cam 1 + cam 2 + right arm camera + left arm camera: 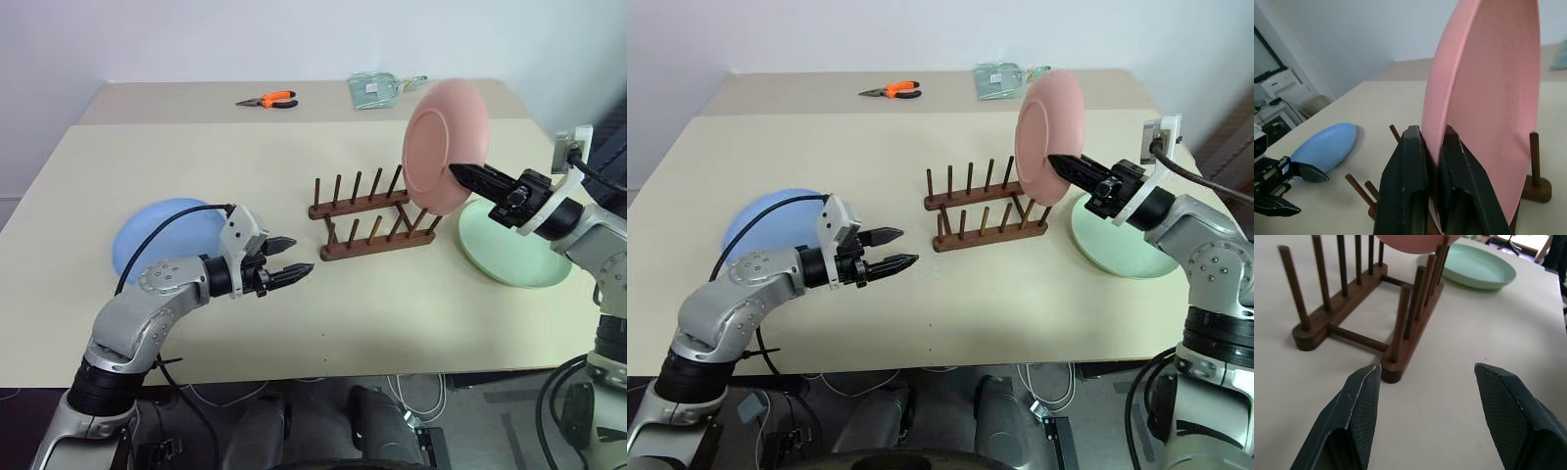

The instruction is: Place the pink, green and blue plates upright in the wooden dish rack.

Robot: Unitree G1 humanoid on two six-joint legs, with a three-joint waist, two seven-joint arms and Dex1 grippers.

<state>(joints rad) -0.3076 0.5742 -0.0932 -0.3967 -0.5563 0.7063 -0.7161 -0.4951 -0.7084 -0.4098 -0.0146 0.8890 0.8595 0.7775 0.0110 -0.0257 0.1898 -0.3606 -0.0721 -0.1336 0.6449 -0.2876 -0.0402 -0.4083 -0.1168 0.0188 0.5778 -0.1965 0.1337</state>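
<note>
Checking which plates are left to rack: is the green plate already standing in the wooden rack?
No, the green plate lies flat on the table beside the wooden dish rack.

Beige table (294, 333) against white wall (245, 39); cables (411, 392) on possibly dark floor beneath.

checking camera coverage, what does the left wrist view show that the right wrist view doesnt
Left wrist view alone: the green plate lying flat on the table, and the left hand seen along its own open fingers.

Right wrist view alone: the blue plate lying on the table, and the right hand with its fingers clamped on the rim of the pink plate, which stands upright.

Both: the wooden dish rack with its upright pegs, and the pink plate at its end.
</note>
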